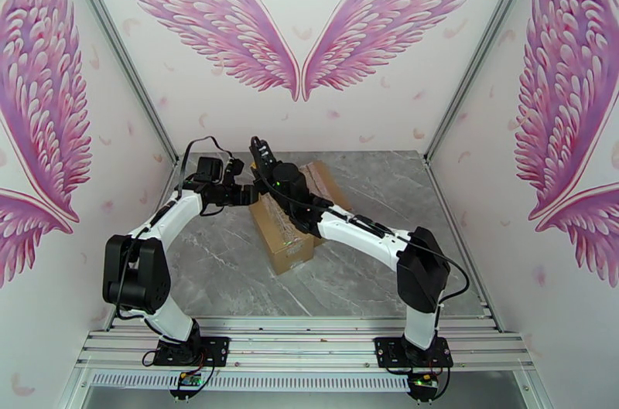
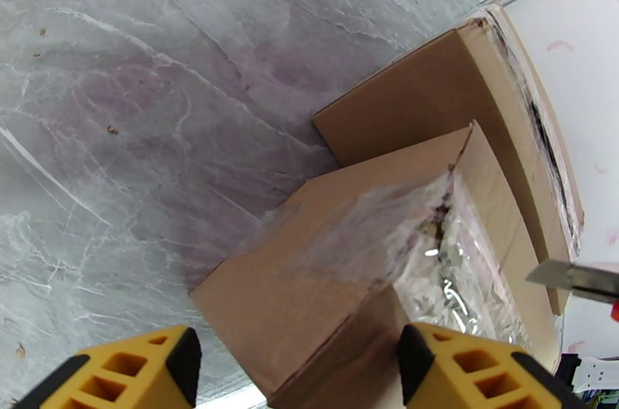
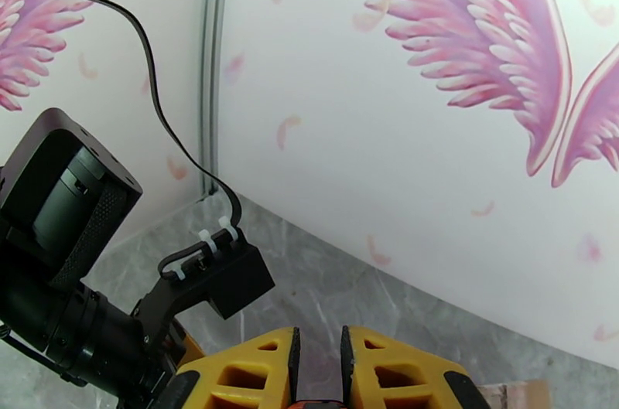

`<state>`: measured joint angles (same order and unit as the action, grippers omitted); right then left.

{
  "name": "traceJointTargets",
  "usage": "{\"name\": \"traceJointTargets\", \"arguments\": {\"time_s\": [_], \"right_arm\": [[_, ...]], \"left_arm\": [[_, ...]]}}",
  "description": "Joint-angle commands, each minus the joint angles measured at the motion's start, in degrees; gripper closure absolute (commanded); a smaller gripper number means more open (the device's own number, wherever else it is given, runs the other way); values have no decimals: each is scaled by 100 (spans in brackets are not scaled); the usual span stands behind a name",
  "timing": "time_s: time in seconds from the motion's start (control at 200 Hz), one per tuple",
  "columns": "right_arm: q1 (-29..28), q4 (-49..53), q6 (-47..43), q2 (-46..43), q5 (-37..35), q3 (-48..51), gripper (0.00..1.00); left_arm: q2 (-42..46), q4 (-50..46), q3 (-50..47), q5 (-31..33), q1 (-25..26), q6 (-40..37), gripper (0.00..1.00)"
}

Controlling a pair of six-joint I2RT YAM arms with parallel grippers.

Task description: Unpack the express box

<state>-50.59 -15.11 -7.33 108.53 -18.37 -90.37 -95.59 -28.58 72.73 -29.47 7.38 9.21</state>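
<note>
The express box (image 1: 288,239) is a brown cardboard carton in the middle of the table, with its top still taped shut. Crinkled clear tape lies over the top seam. My left gripper (image 2: 298,360) is open at the box's left side, and its yellow fingers (image 2: 116,376) straddle a near corner of the box. My right gripper (image 1: 258,146) is raised over the far end of the box and points toward the back wall. Its fingers (image 3: 255,368) stand almost together with a reddish handle between them. A grey knife blade (image 2: 572,281) pokes in beside the box.
The grey marble table (image 1: 371,279) has bare room to the right of and in front of the box. White walls with pink wings close in on three sides. The left arm's wrist and cable (image 3: 70,248) hang close beside my right gripper.
</note>
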Motion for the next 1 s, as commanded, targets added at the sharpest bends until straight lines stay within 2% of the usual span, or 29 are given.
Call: {"name": "traceJointTargets", "arguments": {"time_s": [0.0,0.215,0.64,0.994], "right_arm": [[-39,-544,-23,209,56,-147,100],[-39,-1113,-118,376,-39,84,100],[-84,-1170,-318,381,-305,467,100],[-340,-1247,-715,118,-646,896,100]], "left_arm": [[-168,-5,-232,-6,1,-35,29],[-224,1,-321,-23,-17,-26,31],[-276,167,-618,-15,-33,230,39],[-276,278,-755,281,-155,575,46]]}}
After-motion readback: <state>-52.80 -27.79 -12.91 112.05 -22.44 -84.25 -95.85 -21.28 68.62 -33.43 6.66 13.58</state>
